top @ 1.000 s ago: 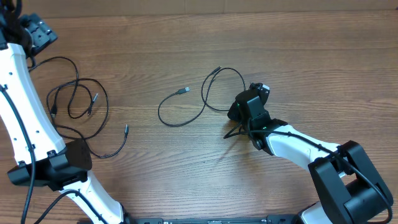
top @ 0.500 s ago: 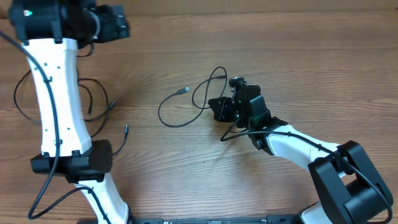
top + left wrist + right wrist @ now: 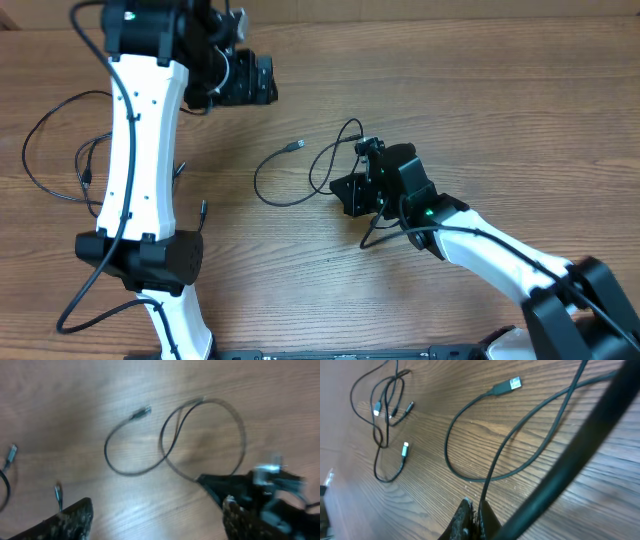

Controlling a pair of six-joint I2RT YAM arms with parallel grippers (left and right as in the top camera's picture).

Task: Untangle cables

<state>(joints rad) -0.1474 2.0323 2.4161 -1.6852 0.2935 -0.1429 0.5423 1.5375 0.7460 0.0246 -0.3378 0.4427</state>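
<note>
Cables lie apart: the looped cable (image 3: 278, 202) runs from the right hand (image 3: 474, 512), closed tight on it; other cables (image 3: 384, 420) lie far left of that hand. The left hand (image 3: 157, 517), wide open and empty, should probably grip near the crossing, pulling slowly.
</note>
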